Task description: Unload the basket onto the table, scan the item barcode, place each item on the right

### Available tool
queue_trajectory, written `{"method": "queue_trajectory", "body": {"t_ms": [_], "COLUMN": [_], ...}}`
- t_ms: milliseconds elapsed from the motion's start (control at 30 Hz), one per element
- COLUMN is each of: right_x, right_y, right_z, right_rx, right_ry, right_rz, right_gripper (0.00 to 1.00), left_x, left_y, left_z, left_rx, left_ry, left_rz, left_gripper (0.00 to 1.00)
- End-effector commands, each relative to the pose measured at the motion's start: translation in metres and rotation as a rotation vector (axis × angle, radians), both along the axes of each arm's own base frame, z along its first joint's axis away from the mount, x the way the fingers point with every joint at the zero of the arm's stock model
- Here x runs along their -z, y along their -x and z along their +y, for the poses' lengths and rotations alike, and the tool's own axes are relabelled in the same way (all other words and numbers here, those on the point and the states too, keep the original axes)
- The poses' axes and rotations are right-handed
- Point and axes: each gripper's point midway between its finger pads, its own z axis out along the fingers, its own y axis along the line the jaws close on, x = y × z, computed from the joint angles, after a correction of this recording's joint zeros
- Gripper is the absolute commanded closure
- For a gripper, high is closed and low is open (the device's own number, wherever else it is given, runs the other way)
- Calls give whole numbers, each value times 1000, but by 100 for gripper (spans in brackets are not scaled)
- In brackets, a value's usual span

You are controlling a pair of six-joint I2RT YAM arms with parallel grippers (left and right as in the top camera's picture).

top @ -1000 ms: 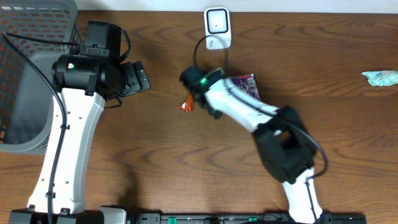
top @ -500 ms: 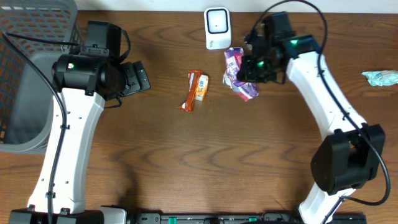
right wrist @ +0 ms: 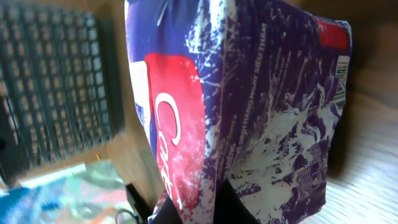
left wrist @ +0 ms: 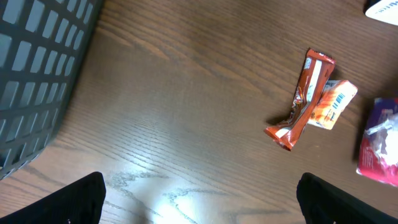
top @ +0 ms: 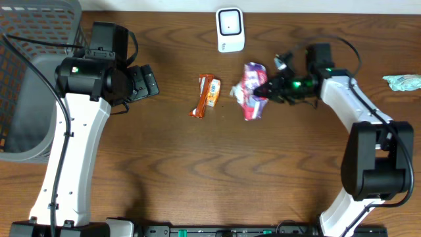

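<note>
Overhead: crinkled purple, red and white foil packet (top: 251, 92) near white barcode scanner (top: 230, 29), right edge clamped in right pincer (top: 266, 90). Left wrist: left pincer (left wrist: 199, 202) spread wide; orange wrapped candy bar (left wrist: 311, 99) on brown wooden desk (left wrist: 174, 112). Right wrist: packet filling view.

Left arm (top: 72, 151): stretched forward, wrist turned right.
Left gripper (top: 147, 81): 2 fingers spread wide, holding nothing.
Right arm (top: 345, 99): elbow forward, forearm pointing left.
Right gripper (top: 266, 91): pinched tight on purple packet (top: 251, 100).

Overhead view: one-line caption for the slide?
Right gripper holds a purple snack packet near the white scanner; left gripper open, orange bar between them.
</note>
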Motion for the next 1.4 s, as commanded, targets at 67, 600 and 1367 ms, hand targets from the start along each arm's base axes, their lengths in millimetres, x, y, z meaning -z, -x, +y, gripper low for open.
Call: {"method": "queue_trajectory", "body": {"t_ms": [67, 600, 1367], "right_x": [32, -12, 8], "right_y": [4, 2, 8], "right_z": [-39, -98, -132], "right_rx": [120, 201, 159], "right_ry": [146, 526, 728], "right_rz": [104, 93, 59], "right_gripper": [85, 19, 1], "left_x": [-3, -3, -3], "left_y": [1, 2, 2], "left_z": [3, 3, 3], "left_rx": [-2, -2, -2], "left_ry": [-10, -10, -10], "left_rz": [-7, -7, -7], "left_gripper": [2, 2, 2]}}
